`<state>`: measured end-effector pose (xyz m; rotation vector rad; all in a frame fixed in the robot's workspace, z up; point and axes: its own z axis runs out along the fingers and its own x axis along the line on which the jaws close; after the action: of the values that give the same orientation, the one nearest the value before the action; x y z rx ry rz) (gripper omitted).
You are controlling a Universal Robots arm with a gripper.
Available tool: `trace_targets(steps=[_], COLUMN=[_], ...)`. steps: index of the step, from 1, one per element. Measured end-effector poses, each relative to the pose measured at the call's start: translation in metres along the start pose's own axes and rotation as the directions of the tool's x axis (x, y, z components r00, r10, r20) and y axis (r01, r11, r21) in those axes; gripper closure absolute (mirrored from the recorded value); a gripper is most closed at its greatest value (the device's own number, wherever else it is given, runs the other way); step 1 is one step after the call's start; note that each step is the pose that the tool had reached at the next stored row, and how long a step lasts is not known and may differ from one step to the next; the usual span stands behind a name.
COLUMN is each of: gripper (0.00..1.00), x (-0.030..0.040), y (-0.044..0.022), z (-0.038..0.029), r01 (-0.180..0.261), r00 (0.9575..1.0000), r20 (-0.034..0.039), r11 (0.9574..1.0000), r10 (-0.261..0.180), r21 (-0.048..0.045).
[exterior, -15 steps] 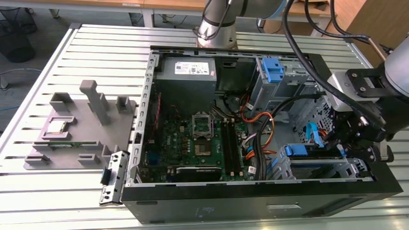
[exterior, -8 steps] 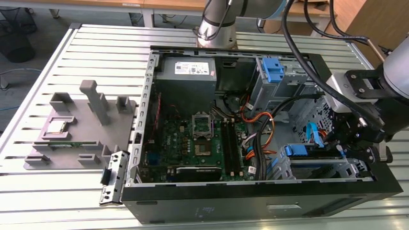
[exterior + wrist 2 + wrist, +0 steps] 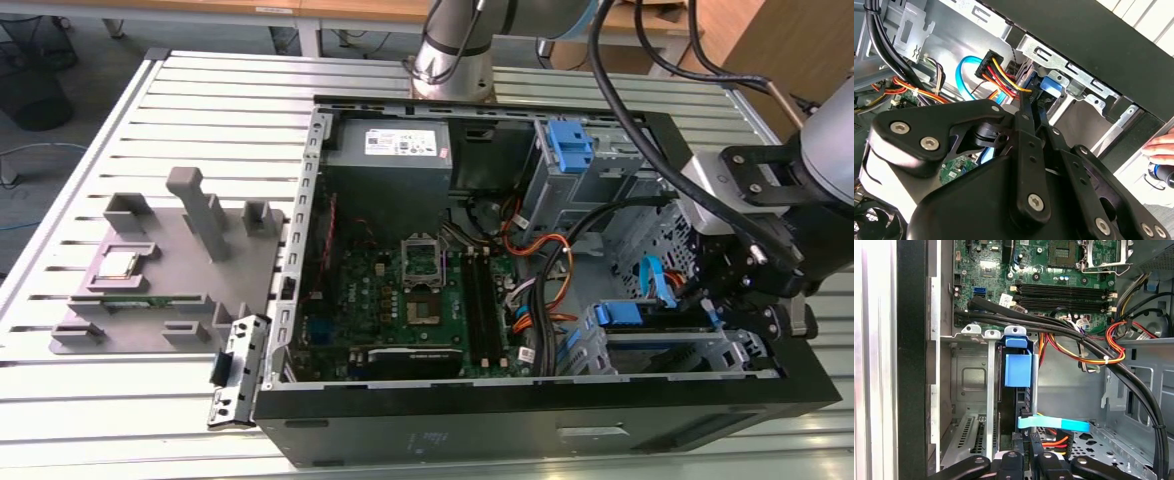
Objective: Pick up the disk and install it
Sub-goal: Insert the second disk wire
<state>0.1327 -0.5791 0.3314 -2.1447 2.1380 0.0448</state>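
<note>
The disk stands on edge inside a metal drive cage at the front corner of an open computer case. In the first wrist view its blue plastic carrier tab sits at the mouth of the slot, with the dark body of the drive running down between two upright steel rails. In the exterior view the same blue carrier shows at the top of the cage, near the exterior view's right.

The gripper sits just beside the far end of the disk. Its black fingers are drawn close together, but I cannot tell whether they pinch the drive or merely rest against it. A flat light-blue data cable crosses right in front of the fingertips. Red, orange and yellow power wires loop nearby, and thick black cables run across the cage top.

Beyond the cage lies the green motherboard, with an empty processor socket and memory slots. A grey power supply fills the far corner of the case, and another blue latch stands upright beside it.

The case rests on a slatted metal table. A grey plastic fixture sits on the table at the exterior view's left. In the second wrist view a person's hand shows at the edge.
</note>
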Motion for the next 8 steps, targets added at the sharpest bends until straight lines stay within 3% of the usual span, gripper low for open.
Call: trace_targets(steps=[8], gripper=[0.83], x=[-0.0003], y=[-0.0001], z=[-0.0018], r01=[0.000], r00=[1.0000], r20=[0.0005], r11=[1.0000], r10=[0.000], r21=[0.0000])
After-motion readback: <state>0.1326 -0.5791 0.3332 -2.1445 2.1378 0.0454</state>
